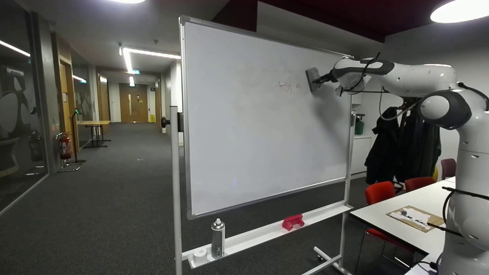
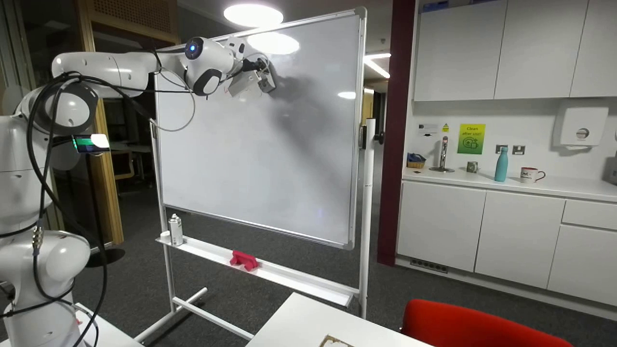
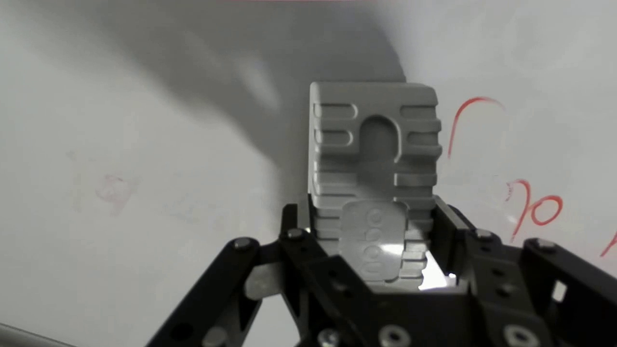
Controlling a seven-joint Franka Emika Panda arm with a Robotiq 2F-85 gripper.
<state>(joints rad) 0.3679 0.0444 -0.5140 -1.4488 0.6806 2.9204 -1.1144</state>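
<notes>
eraser: far face hidden | rightmost red stroke: cut off | red chair: cut off below

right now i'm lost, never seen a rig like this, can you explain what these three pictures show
The machine is a white Franka Panda robot arm. Two pictures come from cameras standing outside it; the close-up comes from a camera on its wrist. There, its black fingers clasp a grey nobo whiteboard eraser by its sides, in front of a whiteboard bearing red handwriting. Whether the eraser touches the board is hard to tell. On the tray below stand a spray can, a small white cylinder and a red two-legged piece.
</notes>
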